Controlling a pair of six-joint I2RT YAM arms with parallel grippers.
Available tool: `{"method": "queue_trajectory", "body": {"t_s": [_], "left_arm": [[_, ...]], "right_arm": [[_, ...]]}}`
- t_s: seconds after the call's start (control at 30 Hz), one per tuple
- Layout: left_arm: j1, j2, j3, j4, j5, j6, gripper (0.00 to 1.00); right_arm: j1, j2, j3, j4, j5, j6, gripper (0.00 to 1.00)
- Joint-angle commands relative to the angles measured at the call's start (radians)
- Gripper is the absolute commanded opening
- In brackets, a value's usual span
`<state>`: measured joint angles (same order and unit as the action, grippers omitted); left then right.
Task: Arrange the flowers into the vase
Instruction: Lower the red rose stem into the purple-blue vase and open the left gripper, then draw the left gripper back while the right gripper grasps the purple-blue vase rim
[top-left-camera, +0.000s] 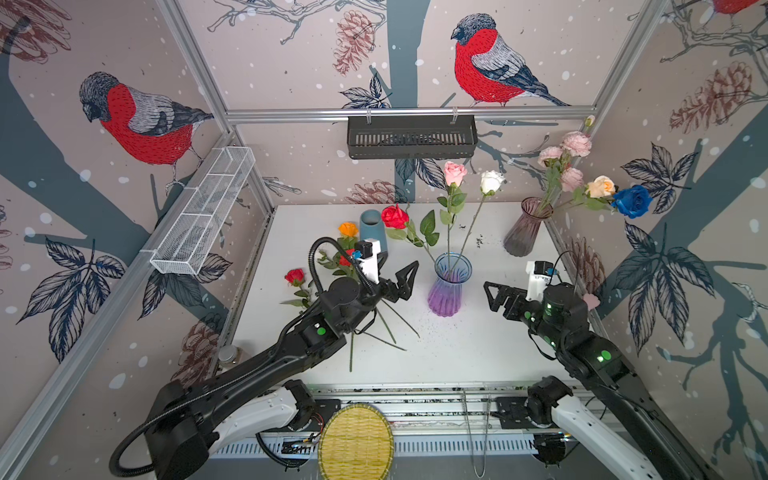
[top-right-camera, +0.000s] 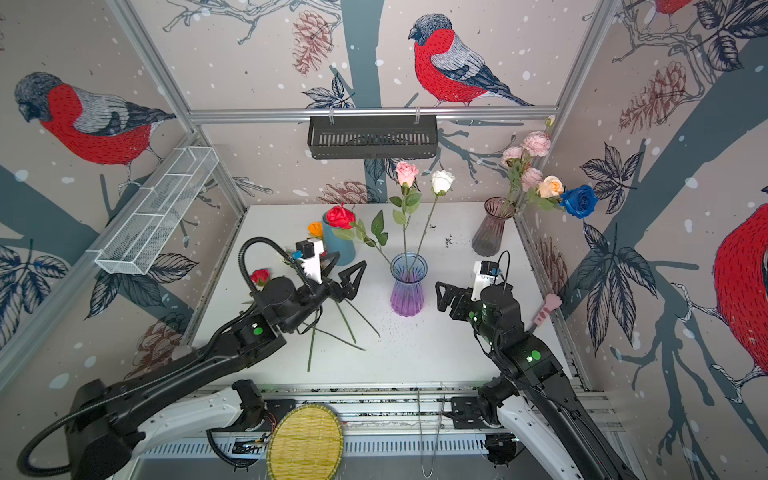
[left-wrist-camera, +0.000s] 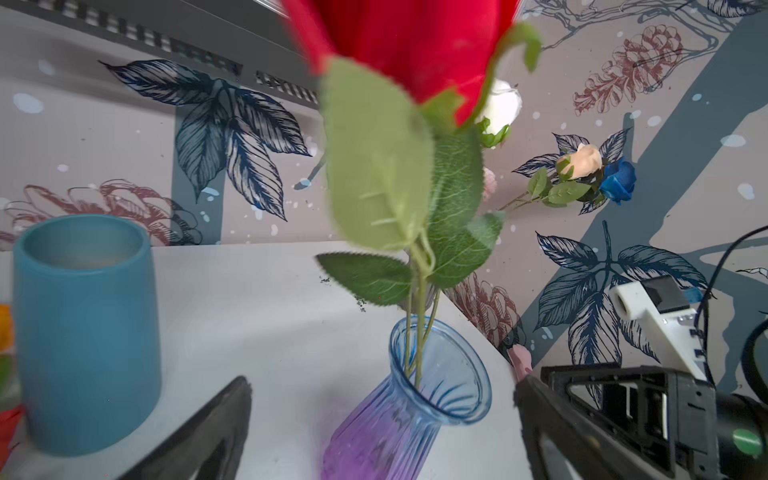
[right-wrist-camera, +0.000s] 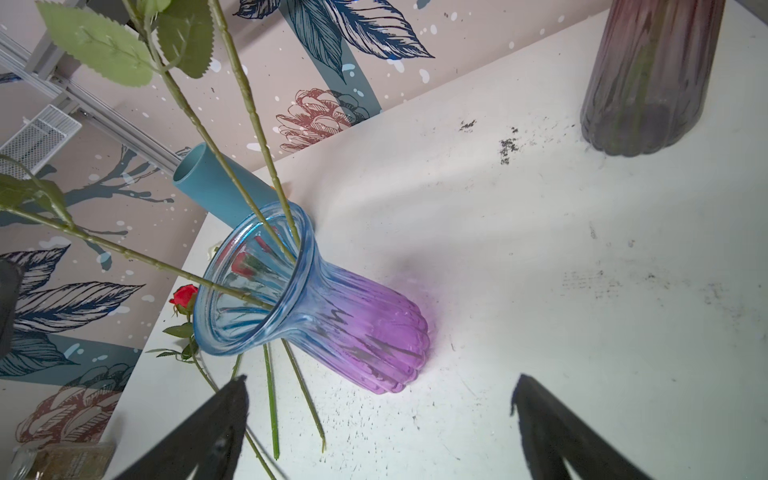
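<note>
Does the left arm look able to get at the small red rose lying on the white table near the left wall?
Probably yes. Its fingers stand open and empty, and the small red rose lies uncovered on the white table close beside that arm; it must fold back first.

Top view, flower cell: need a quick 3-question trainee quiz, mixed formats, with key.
1. Multiple choice: what stands in the blue-purple vase?
A) red rose, pink rose and white rose
B) a single white rose
C) nothing
2. True or false: the left hand is clamped on a stem.
3. Short answer: which vase holds the blue rose?
Key: 1 A. 2 False; it is open and holds nothing. 3 The dark vase at the back right.
</note>
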<state>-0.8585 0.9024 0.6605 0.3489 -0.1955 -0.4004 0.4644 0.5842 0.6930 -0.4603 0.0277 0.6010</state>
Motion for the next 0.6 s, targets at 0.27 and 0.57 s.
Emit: {"method": "queue_trajectory", "body": {"t_s": [0.27,0.57], "left_arm": [[0.001,-0.417,0.092,-0.74,-0.221,0.1,0.97],[-0.001,-0.665,0.081,-0.889,-0.238,0.043,0.98]], "right_arm": [[0.31,0.098,0.187,0.085,-0.062,-0.485,0.86],[0.566,0.157,0.286,-0.054,-0.137,-0.992,0.78]]}}
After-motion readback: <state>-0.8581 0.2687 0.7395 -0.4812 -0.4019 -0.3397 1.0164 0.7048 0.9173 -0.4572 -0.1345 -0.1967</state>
